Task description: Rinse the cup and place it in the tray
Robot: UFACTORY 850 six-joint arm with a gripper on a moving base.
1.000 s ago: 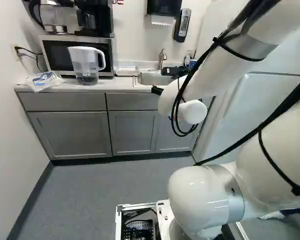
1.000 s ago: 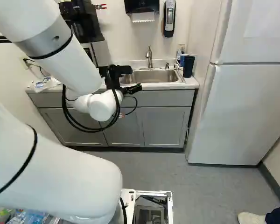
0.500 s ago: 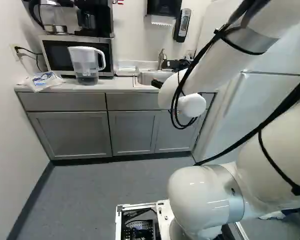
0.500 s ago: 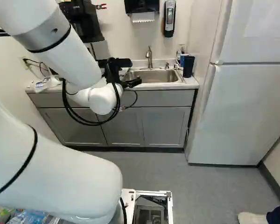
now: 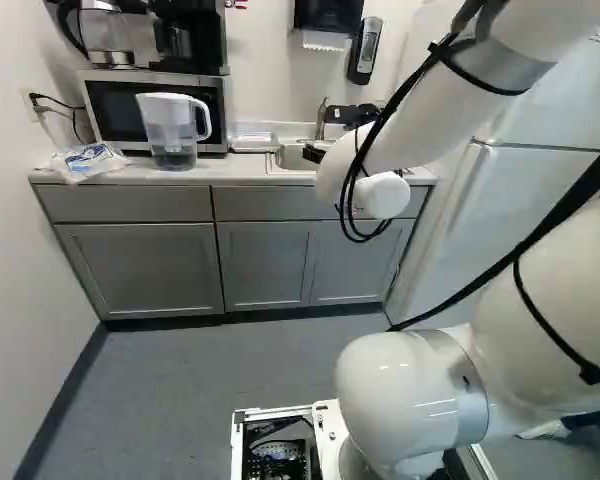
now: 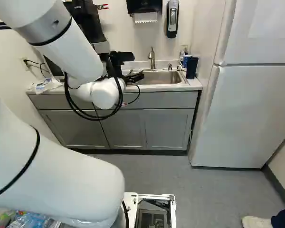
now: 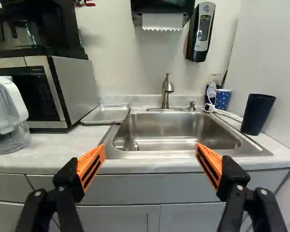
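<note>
Grey floor runs from my base to a row of cabinets under the desk. My arm reaches out over it, and I have the jaws spread wide at the front of the sink, their orange pads well apart with nothing pinched between them. Just past the desk's front edge sits the sink, with no cup in its basin. A clear pitcher stands on the microwave side. The tray lies flat between the microwave and the basin, and I see no cup on it.

The tall dark cup stands on the desk across the sink from the tray, and I take it to be the one I'm after. Farther back, by the wall, is a spotted blue cup, so I should be sure of my choice before closing in. At the rear of the sink the faucet shows no water running.

As things lie, I judge the job is at its start: no cup is in hand, and the grasp, the rinse and the placing are all left. Next I'd line up on the dark cup; coming in too low or wide could tip it. On the wall beyond hang a towel dispenser and a soap dispenser.
</note>
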